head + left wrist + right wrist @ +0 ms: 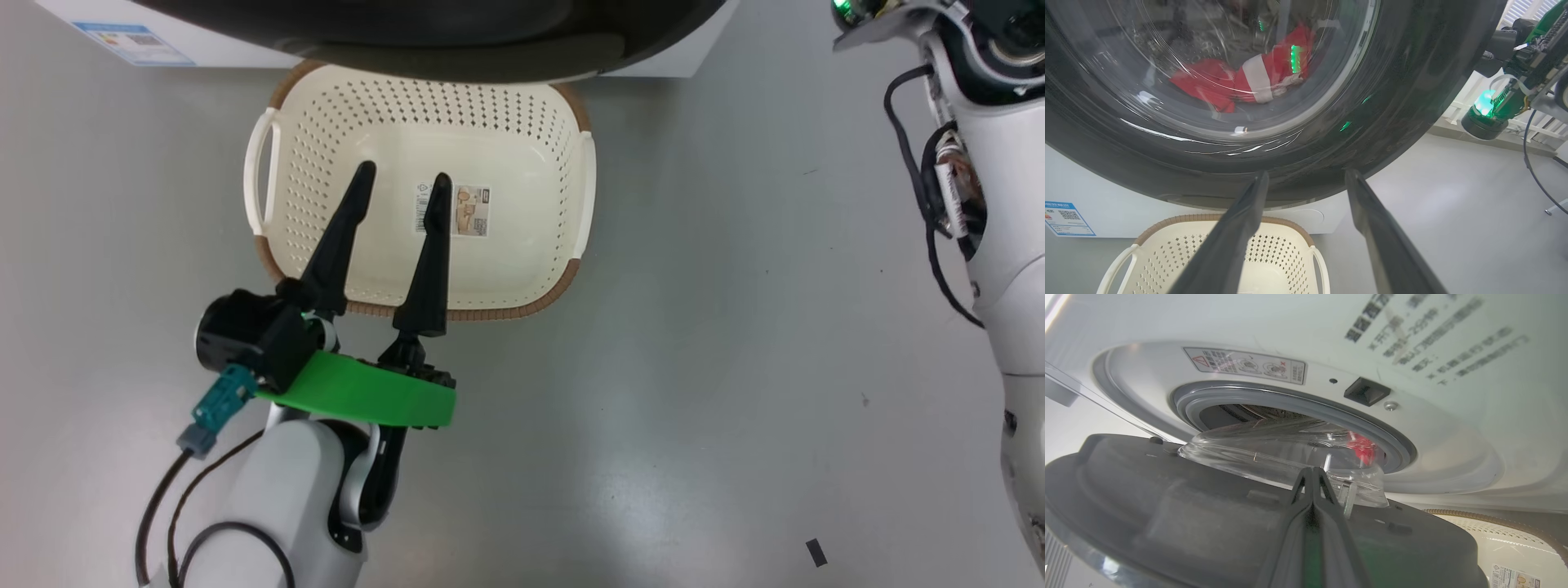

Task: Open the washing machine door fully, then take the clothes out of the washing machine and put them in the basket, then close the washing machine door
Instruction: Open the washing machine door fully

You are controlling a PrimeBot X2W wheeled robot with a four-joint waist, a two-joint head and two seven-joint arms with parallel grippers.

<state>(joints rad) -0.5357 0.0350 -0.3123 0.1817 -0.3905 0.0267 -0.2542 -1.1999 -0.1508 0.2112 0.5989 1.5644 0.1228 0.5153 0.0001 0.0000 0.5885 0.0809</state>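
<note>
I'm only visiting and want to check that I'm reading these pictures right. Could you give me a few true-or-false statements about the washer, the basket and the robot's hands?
1. The basket holds nothing but a sticker. True.
2. The left gripper grips a red garment. False: its fingers are spread and hold nothing.
3. The washing machine door is latched shut. False: it stands ajar, with a gap between it and the grey gasket.
4. The red clothes lie inside the washing machine. True.
5. The right gripper has its fingers spread wide. False: they are pressed together.
</note>
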